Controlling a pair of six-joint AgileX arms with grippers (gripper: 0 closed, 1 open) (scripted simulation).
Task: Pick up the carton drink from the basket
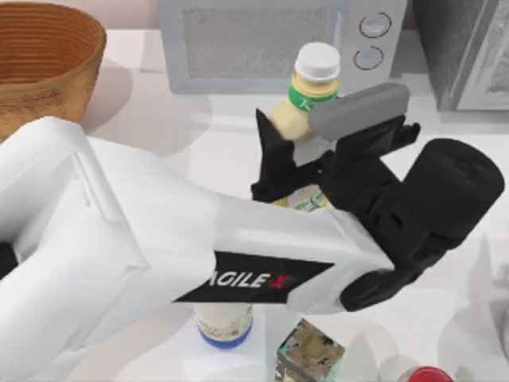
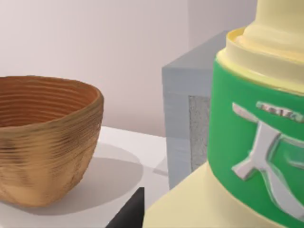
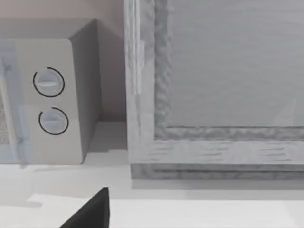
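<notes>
The carton drink [image 1: 306, 95], cream-yellow with a white screw cap and a green band, is held tilted in the air in front of the microwave. My left gripper [image 1: 310, 171] is shut on its body, with black fingers [image 1: 273, 163] on either side. In the left wrist view the drink's green band [image 2: 251, 147] is very close, and the basket [image 2: 42, 142] stands well off to the side. The round wicker basket [image 1: 40, 64] sits at the table's back left, apart from the drink. One dark fingertip [image 3: 90, 213] of my right gripper faces the back of the table.
A grey microwave [image 1: 278, 40] stands at the back centre, with a grey framed cabinet [image 1: 469, 48] to its right. Near the front edge are a white jar with a blue band [image 1: 224, 325], a small patterned box [image 1: 310, 350] and a red object [image 1: 425, 374].
</notes>
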